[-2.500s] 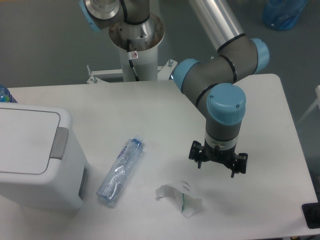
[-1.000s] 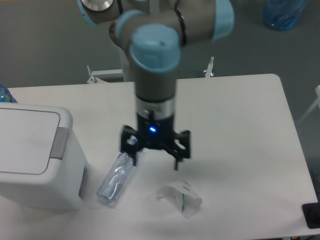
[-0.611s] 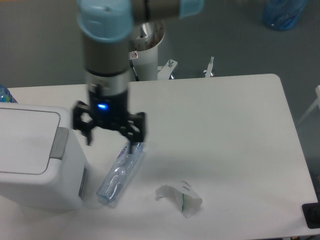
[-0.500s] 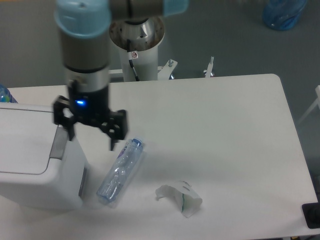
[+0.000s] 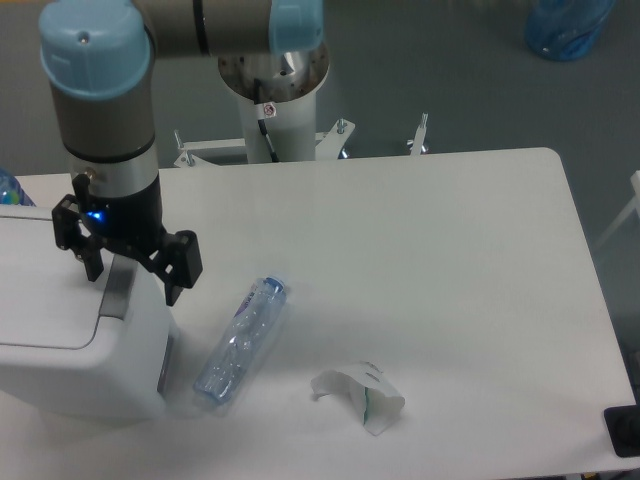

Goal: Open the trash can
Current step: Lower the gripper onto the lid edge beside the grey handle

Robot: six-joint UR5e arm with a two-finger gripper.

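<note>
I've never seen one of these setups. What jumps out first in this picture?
The big grey and blue robot arm at the left, its open black gripper hanging over the edge of a large white trash can. To the right of the can, a clear plastic bottle lies on the white table, near a crumpled paper scrap.

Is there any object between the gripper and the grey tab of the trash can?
Nothing visible is in the way. The open gripper hangs right above the grey tab at the trash can lid's edge. The bottle and the crumpled paper lie on the table, off to the side.
</note>
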